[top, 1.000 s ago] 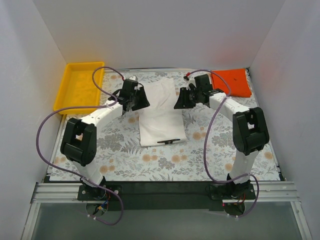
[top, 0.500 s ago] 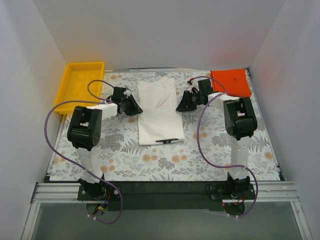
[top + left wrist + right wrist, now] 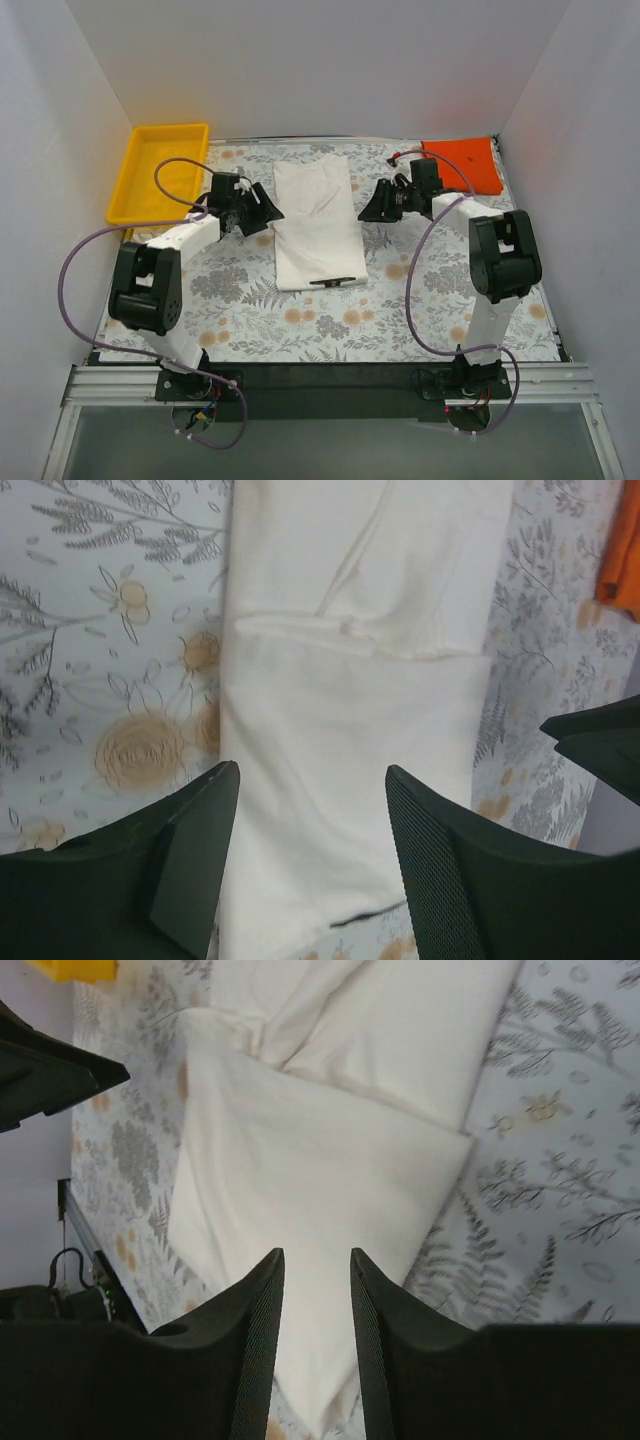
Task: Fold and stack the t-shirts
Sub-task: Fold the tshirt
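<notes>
The white t-shirt (image 3: 318, 225) lies flat in the middle of the flowery table (image 3: 330, 330), folded into a long strip. The orange-red t-shirt (image 3: 462, 165) sits folded at its 2 o'clock, in the far corner. The left gripper (image 3: 265, 210) hangs just beside the white one at 9 o'clock, fingers wide apart, holding nothing. The right gripper (image 3: 366, 212) is at 3 o'clock, fingers a little apart, also holding nothing. A yellow tray (image 3: 160, 172) rests at 10 o'clock.

White arms (image 3: 190, 235) with black joints, trailing purple cables (image 3: 409, 300).
</notes>
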Available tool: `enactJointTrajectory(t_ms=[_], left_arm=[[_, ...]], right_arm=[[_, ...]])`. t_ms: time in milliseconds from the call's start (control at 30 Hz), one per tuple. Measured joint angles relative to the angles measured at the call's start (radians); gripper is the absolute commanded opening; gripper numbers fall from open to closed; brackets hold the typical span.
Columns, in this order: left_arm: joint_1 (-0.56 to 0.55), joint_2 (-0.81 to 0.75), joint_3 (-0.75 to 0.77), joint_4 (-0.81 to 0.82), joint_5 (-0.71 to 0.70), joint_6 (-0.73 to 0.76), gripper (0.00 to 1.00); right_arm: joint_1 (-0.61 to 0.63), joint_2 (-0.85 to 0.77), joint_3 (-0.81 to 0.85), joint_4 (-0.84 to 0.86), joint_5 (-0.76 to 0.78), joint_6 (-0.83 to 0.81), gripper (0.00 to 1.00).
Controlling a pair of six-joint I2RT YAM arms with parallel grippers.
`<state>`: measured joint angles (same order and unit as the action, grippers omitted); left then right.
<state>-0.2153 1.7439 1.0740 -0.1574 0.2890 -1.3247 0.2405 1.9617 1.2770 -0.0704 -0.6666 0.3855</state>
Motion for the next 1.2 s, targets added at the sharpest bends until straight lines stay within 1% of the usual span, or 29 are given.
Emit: enactJointTrajectory(t_ms=[133, 233, 267, 367, 433, 467, 533, 667, 700, 733, 867, 967, 1067, 1200], left_arm=[[-0.041, -0.217, -0.125, -0.026, -0.001, -0.019, 0.58], [-0.123, -0.325, -0.207, -0.038, 0.003, -0.048, 0.56], [-0.154, -0.34, -0.228, -0.037, 0.004, -0.058, 0.53], [-0.233, -0.336, -0.277, -0.027, 0.019, -0.092, 0.48], [-0.246, -0.318, -0.311, -0.013, 0.018, -0.115, 0.41], [-0.246, -0.311, -0.336, 0.003, 0.013, -0.126, 0.39], [-0.244, -0.302, -0.404, 0.026, -0.001, -0.15, 0.34], [-0.235, -0.291, -0.502, 0.079, -0.021, -0.206, 0.24], [-0.231, -0.296, -0.516, 0.098, -0.022, -0.222, 0.22], [-0.225, -0.298, -0.53, 0.117, -0.018, -0.238, 0.21], [-0.206, -0.327, -0.586, 0.169, -0.011, -0.288, 0.15], [-0.204, -0.383, -0.623, 0.155, -0.024, -0.303, 0.13], [-0.201, -0.438, -0.64, 0.093, -0.047, -0.302, 0.13], [-0.198, -0.468, -0.635, 0.022, -0.066, -0.288, 0.18]], right_arm=[[0.033, -0.172, -0.14, 0.05, -0.044, 0.023, 0.35], [0.09, -0.245, -0.231, 0.092, -0.076, 0.05, 0.36], [0.115, -0.257, -0.258, 0.106, -0.084, 0.058, 0.37], [0.186, -0.261, -0.315, 0.138, -0.101, 0.084, 0.37], [0.224, -0.251, -0.335, 0.148, -0.107, 0.091, 0.37], [0.239, -0.241, -0.344, 0.16, -0.109, 0.093, 0.37], [0.251, -0.218, -0.378, 0.217, -0.119, 0.102, 0.37], [0.214, -0.135, -0.469, 0.301, -0.126, 0.109, 0.36], [0.196, -0.111, -0.49, 0.327, -0.153, 0.12, 0.36], [0.176, -0.1, -0.499, 0.349, -0.185, 0.128, 0.35], [0.117, -0.097, -0.541, 0.41, -0.236, 0.127, 0.35], [0.086, -0.119, -0.568, 0.418, -0.25, 0.126, 0.36], [0.068, -0.163, -0.581, 0.396, -0.221, 0.115, 0.36], [0.061, -0.187, -0.519, 0.357, -0.198, 0.114, 0.36]])
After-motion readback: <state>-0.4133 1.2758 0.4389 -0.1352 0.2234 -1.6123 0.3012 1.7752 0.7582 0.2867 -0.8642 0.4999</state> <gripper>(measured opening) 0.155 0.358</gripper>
